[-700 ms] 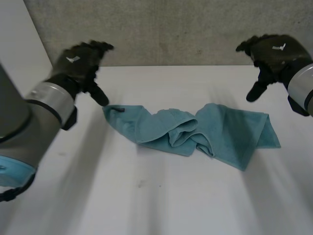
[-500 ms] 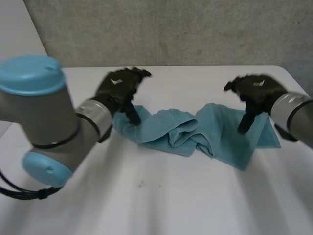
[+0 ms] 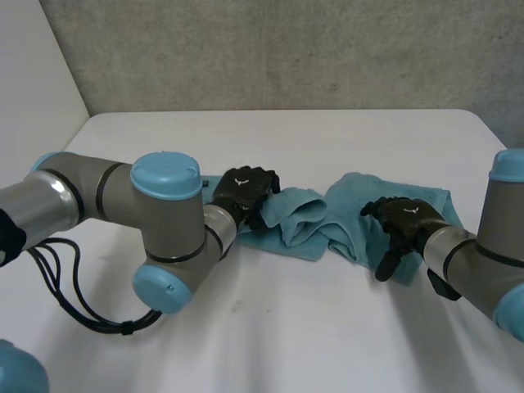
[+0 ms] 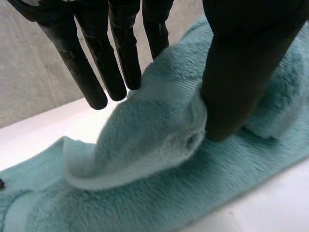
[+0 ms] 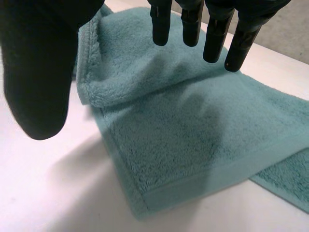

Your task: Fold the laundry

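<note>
Spreading straight fingers over a raised fold, the left hand (image 3: 243,190) sets its thumb against the teal towel (image 3: 348,205) left of its middle. The right hand (image 3: 401,219) hangs open above its near right corner on the white table (image 3: 286,327).

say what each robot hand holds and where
Nothing yet: left robot hand straddles a raised fold of the teal terry towel, thumb touching; right robot hand hovers open over its end.
</note>
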`<act>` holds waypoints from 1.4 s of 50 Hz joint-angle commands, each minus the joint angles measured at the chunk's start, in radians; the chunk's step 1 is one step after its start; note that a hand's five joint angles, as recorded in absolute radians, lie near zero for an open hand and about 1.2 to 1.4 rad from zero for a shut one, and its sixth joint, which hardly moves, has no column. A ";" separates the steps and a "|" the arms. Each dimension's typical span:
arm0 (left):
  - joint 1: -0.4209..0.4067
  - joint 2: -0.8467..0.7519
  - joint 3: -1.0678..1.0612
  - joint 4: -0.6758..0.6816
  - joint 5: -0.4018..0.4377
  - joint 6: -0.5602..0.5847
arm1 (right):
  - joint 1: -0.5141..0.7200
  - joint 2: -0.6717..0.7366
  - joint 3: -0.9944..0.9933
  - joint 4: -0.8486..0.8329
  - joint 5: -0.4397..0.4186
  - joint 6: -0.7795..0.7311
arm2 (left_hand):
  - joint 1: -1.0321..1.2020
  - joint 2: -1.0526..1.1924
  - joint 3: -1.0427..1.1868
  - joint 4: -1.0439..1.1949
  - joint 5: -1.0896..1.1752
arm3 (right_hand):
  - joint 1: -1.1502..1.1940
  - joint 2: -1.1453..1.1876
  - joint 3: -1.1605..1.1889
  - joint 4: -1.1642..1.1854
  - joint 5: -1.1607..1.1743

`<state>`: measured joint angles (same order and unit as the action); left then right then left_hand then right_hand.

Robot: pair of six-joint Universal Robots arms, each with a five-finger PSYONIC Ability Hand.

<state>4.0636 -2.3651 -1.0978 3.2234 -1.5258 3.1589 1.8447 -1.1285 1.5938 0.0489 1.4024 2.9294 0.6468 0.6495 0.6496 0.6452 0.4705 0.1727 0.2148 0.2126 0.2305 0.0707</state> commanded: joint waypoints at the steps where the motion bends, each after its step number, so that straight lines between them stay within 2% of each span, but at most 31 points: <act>1: 0.003 -0.005 0.029 0.072 -0.050 0.098 | -0.009 -0.024 0.069 -0.037 0.026 0.017 | 0.749 0.747 0.747 0.751 0.751 | 0.002 -0.040 -0.038 -0.056 -0.071; 3: 0.006 0.036 0.009 0.098 -0.074 0.182 | -0.021 -0.024 0.072 -0.035 0.024 0.033 | 0.749 0.747 0.747 0.751 0.751 | 0.002 -0.040 -0.038 -0.056 -0.071; 6: 0.008 0.078 -0.013 0.105 -0.083 0.211 | -0.044 -0.027 0.080 -0.034 0.017 0.071 | 0.749 0.747 0.747 0.751 0.751 | 0.002 -0.040 -0.038 -0.056 -0.071; 8: 0.011 0.176 -0.063 0.111 -0.086 0.239 | -0.047 -0.033 0.083 -0.034 0.017 0.090 | 0.749 0.747 0.747 0.751 0.751 | 0.002 -0.040 -0.038 -0.056 -0.071; 16: 0.014 0.415 -0.149 0.108 -0.085 0.243 | -0.045 -0.045 0.067 -0.038 0.013 0.237 | 0.749 0.747 0.747 0.751 0.751 | 0.002 -0.040 -0.038 -0.056 -0.071; 24: 0.011 0.549 -0.217 0.098 -0.085 0.245 | -0.024 -0.016 -0.003 -0.038 -0.014 0.419 | 0.749 0.747 0.747 0.751 0.751 | 0.002 -0.040 -0.038 -0.056 -0.071; 26: 0.012 0.570 -0.231 0.093 -0.086 0.245 | 0.014 0.024 -0.037 -0.043 -0.034 0.482 | 0.749 0.747 0.747 0.751 0.751 | 0.002 -0.040 -0.038 -0.056 -0.071; 33: 0.014 0.644 -0.278 0.090 -0.091 0.237 | 0.077 0.142 -0.123 -0.044 -0.031 0.542 | 0.749 0.747 0.747 0.751 0.751 | 0.003 -0.040 -0.037 -0.055 -0.070; 35: 0.017 0.655 -0.284 0.092 -0.093 0.237 | 0.105 0.186 -0.165 -0.043 -0.030 0.554 | 0.749 0.747 0.747 0.751 0.751 | 0.100 0.058 0.060 0.042 0.027; 36: 0.020 0.659 -0.289 0.093 -0.093 0.237 | 0.117 0.199 -0.184 -0.044 -0.029 0.556 | 0.749 0.747 0.747 0.751 0.751 | 0.283 0.241 0.243 0.225 0.211; 37: 0.020 0.659 -0.289 0.093 -0.093 0.237 | 0.117 0.199 -0.184 -0.044 -0.029 0.556 | 0.749 0.747 0.747 0.751 0.751 | 0.285 0.243 0.245 0.227 0.213; 39: 0.029 0.659 -0.290 0.093 -0.093 0.239 | 0.122 0.213 -0.221 -0.058 -0.008 0.559 | 0.749 0.747 0.747 0.751 0.751 | 1.100 1.058 1.060 1.042 1.027; 40: 0.047 0.658 -0.292 0.095 -0.093 0.239 | 0.120 0.213 -0.250 -0.081 0.021 0.547 | 0.749 0.747 0.747 0.751 0.751 | 1.222 1.180 1.182 1.165 1.150; 43: 0.098 0.647 -0.284 0.099 -0.085 0.242 | 0.116 0.203 -0.290 -0.121 0.059 0.534 | 0.749 0.747 0.747 0.751 0.751 | 1.224 1.181 1.184 1.166 1.151; 45: 0.127 0.638 -0.269 0.107 -0.082 0.243 | 0.103 0.165 -0.406 -0.188 0.102 0.461 | 0.749 0.747 0.747 0.751 0.751 | 1.224 1.181 1.184 1.166 1.151; 46: 0.158 0.617 -0.234 0.122 -0.082 0.246 | 0.103 0.165 -0.407 -0.189 0.102 0.461 | 0.749 0.747 0.747 0.751 0.751 | 1.224 1.181 1.184 1.166 1.151; 48: 0.185 0.586 -0.176 0.148 -0.082 0.248 | 0.074 0.084 -0.561 -0.231 0.102 0.288 | 0.749 0.747 0.747 0.751 0.751 | 1.224 1.181 1.184 1.166 1.151; 49: 0.210 0.549 -0.110 0.170 -0.085 0.247 | 0.074 0.084 -0.561 -0.231 0.102 0.287 | 0.749 0.747 0.747 0.751 0.751 | 1.224 1.181 1.184 1.166 1.151; 50: 0.210 0.549 -0.109 0.170 -0.085 0.246 | 0.065 0.043 -0.633 -0.250 0.101 0.205 | 0.749 0.747 0.747 0.751 0.751 | 1.224 1.181 1.184 1.166 1.151; 54: 0.285 0.504 0.060 0.226 -0.089 0.239 | 0.060 -0.020 -0.739 -0.331 0.096 0.093 | 0.749 0.747 0.747 0.751 0.751 | 1.224 1.181 1.184 1.166 1.151; 56: 0.305 0.506 0.087 0.263 -0.091 0.234 | 0.060 -0.049 -0.769 -0.412 0.064 0.059 | 0.749 0.747 0.747 0.751 0.751 | 1.224 1.181 1.184 1.166 1.151; 59: 0.325 0.512 0.090 0.343 -0.097 0.233 | 0.056 -0.056 -0.752 -0.425 0.029 0.059 | 0.749 0.747 0.747 0.751 0.751 | 1.224 1.181 1.184 1.166 1.151; 61: 0.324 0.514 0.076 0.369 -0.102 0.231 | 0.056 -0.079 -0.675 -0.403 -0.049 0.054 | 0.749 0.747 0.747 0.751 0.751 | 1.224 1.181 1.184 1.166 1.151; 62: 0.317 0.514 0.047 0.377 -0.102 0.230 | 0.056 -0.079 -0.675 -0.403 -0.049 0.054 | 0.749 0.747 0.747 0.751 0.751 | 1.224 1.181 1.184 1.166 1.151; 63: 0.317 0.514 0.047 0.377 -0.102 0.230 | 0.056 -0.106 -0.620 -0.388 -0.084 0.045 | 0.749 0.747 0.747 0.751 0.751 | 1.224 1.181 1.184 1.166 1.151; 67: 0.319 0.547 -0.113 0.377 -0.097 0.228 | 0.054 -0.157 -0.476 -0.324 -0.164 0.027 | 0.749 0.747 0.747 0.751 0.751 | 1.224 1.181 1.184 1.166 1.151; 70: 0.316 0.567 -0.244 0.372 -0.096 0.228 | 0.051 -0.159 -0.436 -0.290 -0.183 0.013 | 0.749 0.747 0.747 0.751 0.751 | 1.224 1.181 1.184 1.166 1.151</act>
<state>4.3870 -1.8390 -1.1176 3.6025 -1.6247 3.3880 1.8992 -1.2556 1.0070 -0.3252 1.2974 2.9607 1.1685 1.2142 1.2168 1.2173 1.0196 0.9828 1.1766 1.1841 1.1890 0.9902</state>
